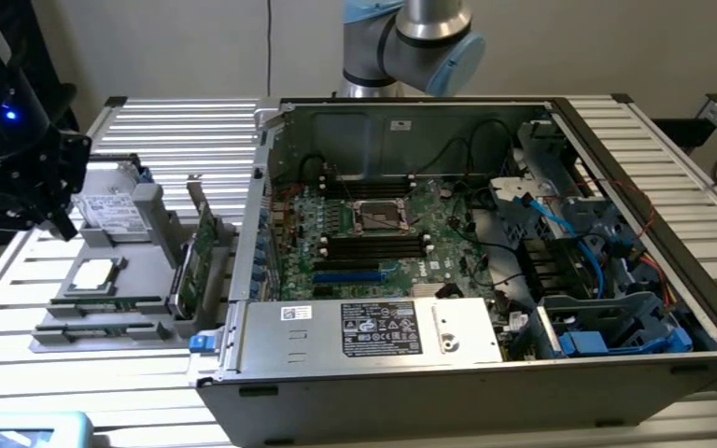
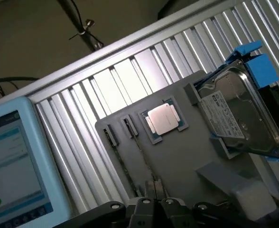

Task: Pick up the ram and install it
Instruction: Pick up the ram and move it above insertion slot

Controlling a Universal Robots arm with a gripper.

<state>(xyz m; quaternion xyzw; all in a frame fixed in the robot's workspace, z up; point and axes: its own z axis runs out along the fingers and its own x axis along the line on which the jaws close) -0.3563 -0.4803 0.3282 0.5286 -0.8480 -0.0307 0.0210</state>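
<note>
hand (image 2: 153,191) clenched shut, hovering above the gray tray (image 2: 187,156) on the counter (image 2: 125,76). ram (image 2: 140,156) sits edge-up in its tray slot, just beside the cpu (image 2: 162,118), hard drive (image 2: 234,114) further along.

Gripper (image 2: 153,186) pinched closed (1 arm (image 1: 411,42))
</note>
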